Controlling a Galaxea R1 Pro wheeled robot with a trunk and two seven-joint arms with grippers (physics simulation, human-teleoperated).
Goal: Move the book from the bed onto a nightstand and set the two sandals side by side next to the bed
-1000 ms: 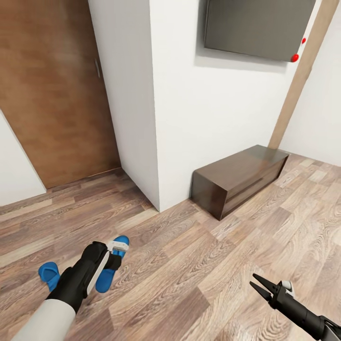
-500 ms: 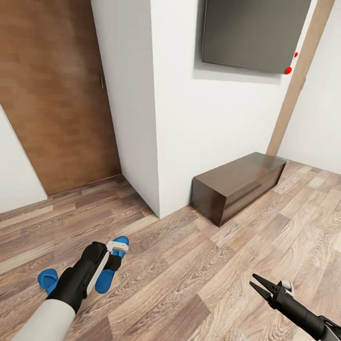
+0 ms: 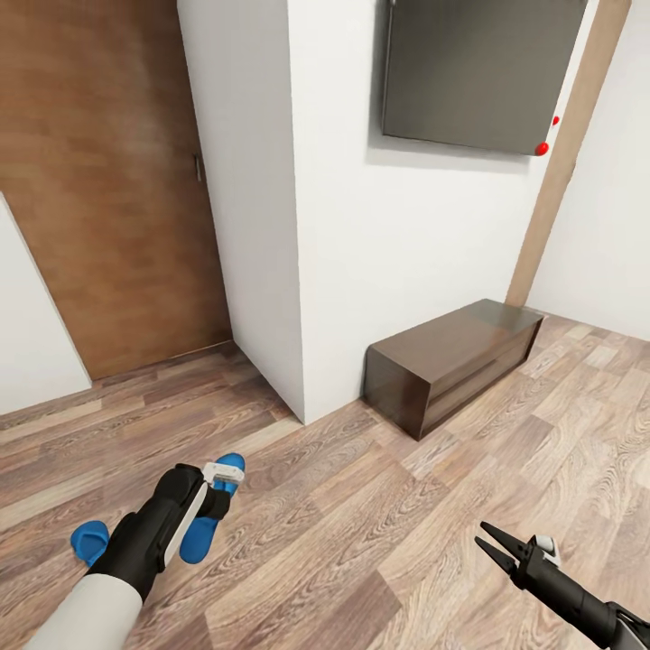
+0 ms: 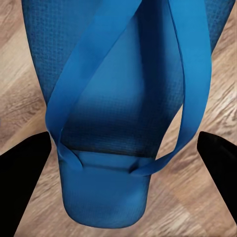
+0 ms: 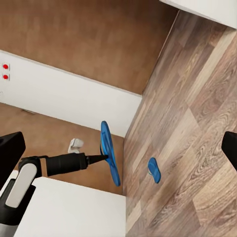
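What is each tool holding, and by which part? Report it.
Left tool grips one blue sandal by its sides near the rear ends of the strap; right tool is open and empty.

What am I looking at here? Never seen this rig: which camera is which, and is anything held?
These are simulator renders of a wheeled robot with two arms. The big picture is from its head camera, looking down over both arms. The other two come from cameras near each gripper, looking along its fingers. The left gripper appears shut on one blue sandal, which the left wrist view shows close up; the right wrist view shows it hanging edge-on, off the floor. The other sandal lies on the wooden floor. The right gripper is open and holds nothing. A low brown bench stands against the wall.
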